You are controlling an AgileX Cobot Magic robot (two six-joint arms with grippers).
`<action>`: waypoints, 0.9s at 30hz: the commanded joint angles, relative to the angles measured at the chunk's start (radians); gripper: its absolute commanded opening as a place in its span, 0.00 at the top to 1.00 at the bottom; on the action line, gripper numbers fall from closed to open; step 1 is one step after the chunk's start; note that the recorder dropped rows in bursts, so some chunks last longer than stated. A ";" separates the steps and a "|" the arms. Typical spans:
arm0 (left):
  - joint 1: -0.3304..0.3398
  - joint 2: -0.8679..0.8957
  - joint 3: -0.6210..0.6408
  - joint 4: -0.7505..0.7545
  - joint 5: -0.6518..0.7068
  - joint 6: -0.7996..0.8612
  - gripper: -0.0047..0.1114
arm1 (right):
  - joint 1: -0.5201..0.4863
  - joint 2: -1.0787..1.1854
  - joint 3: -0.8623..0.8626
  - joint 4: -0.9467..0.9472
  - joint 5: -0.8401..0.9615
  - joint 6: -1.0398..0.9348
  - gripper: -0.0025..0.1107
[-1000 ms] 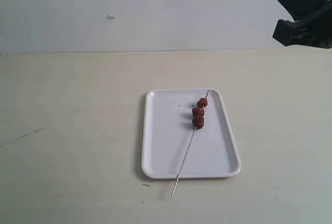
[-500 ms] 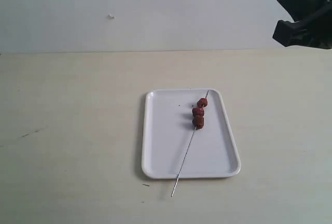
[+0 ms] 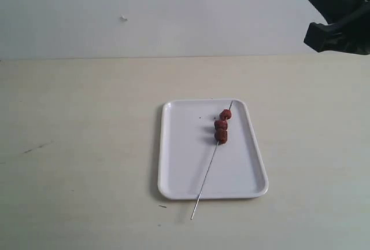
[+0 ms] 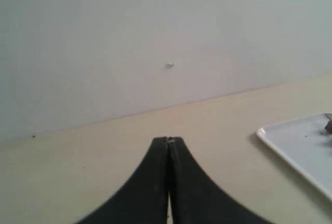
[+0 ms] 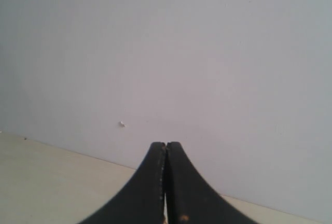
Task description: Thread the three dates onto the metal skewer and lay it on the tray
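A pale beige tabletop (image 3: 81,146) fills the lower part of the exterior view and meets a plain light grey wall (image 3: 243,13) along a straight edge. At far left the table bears a faint dark scuff (image 3: 32,149). Higher up, a small pale speck (image 3: 123,18) sits on the wall.

Right of centre lies the tray (image 3: 179,163), flat on the table. A tiny dark mark (image 3: 163,206) lies on the table just off its near left corner. The metal skewer (image 3: 207,172) rests slantwise across the tray. Its far end is at the far rim and its near tip juts over the near rim above the table. The three dates (image 3: 221,127) are threaded on its far half, touching one another in a short row.

At top right, a black part of the right arm (image 3: 341,21) hangs well above the table, cut off by the picture's edge.

The left arm does not show in the exterior view. In the wrist views, the left gripper (image 4: 168,140) and the right gripper (image 5: 165,144) each have their jaws pressed together on nothing. The left wrist view catches only one corner of the tray, with a reddish bit at the frame's border too clipped to make out.
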 commanded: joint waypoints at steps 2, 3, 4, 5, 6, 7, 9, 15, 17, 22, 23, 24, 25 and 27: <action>0.082 -0.023 0.003 -0.011 0.103 -0.009 0.96 | 0.001 -0.011 0.006 -0.005 0.008 0.005 0.98; 0.087 -0.023 0.003 -0.011 0.108 -0.007 0.96 | 0.001 -0.011 0.006 -0.005 0.008 0.005 0.98; 0.087 -0.023 0.003 -0.011 0.109 0.001 0.96 | 0.001 -0.011 0.006 -0.005 0.008 0.005 0.98; 0.087 -0.023 0.003 -0.011 0.109 0.001 0.96 | 0.001 -0.011 0.006 -0.005 0.008 0.005 0.98; 0.087 -0.023 0.003 -0.011 0.109 0.001 0.96 | 0.001 -0.011 0.006 -0.005 0.008 0.005 0.98; 0.087 -0.023 0.003 -0.011 0.109 0.001 0.96 | 0.001 -0.011 0.006 -0.005 0.008 0.005 0.98; 0.087 -0.023 0.003 -0.011 0.109 0.001 0.96 | 0.001 -0.011 0.006 -0.005 0.008 0.005 0.98; 0.087 -0.023 0.003 -0.011 0.109 0.001 0.96 | 0.001 -0.011 0.006 -0.005 0.008 0.005 0.98; 0.087 -0.023 0.003 -0.011 0.109 0.001 0.96 | 0.001 -0.011 0.006 -0.005 0.008 0.005 0.98; 0.087 -0.023 0.003 -0.011 0.109 0.001 0.96 | 0.001 -0.119 0.006 -0.005 0.096 0.005 0.98; 0.087 -0.023 0.003 -0.011 0.109 0.001 0.96 | 0.001 -0.164 0.006 -0.005 0.154 0.005 0.98; 0.087 -0.023 0.003 -0.011 0.109 0.001 0.96 | 0.001 -0.206 0.006 -0.005 0.216 0.005 0.98; 0.087 -0.023 0.003 -0.011 0.109 0.001 0.96 | 0.001 -0.265 0.006 -0.005 0.309 0.005 0.98; 0.087 -0.023 0.003 -0.011 0.109 0.001 0.96 | 0.001 -0.389 0.006 -0.005 0.489 0.005 0.98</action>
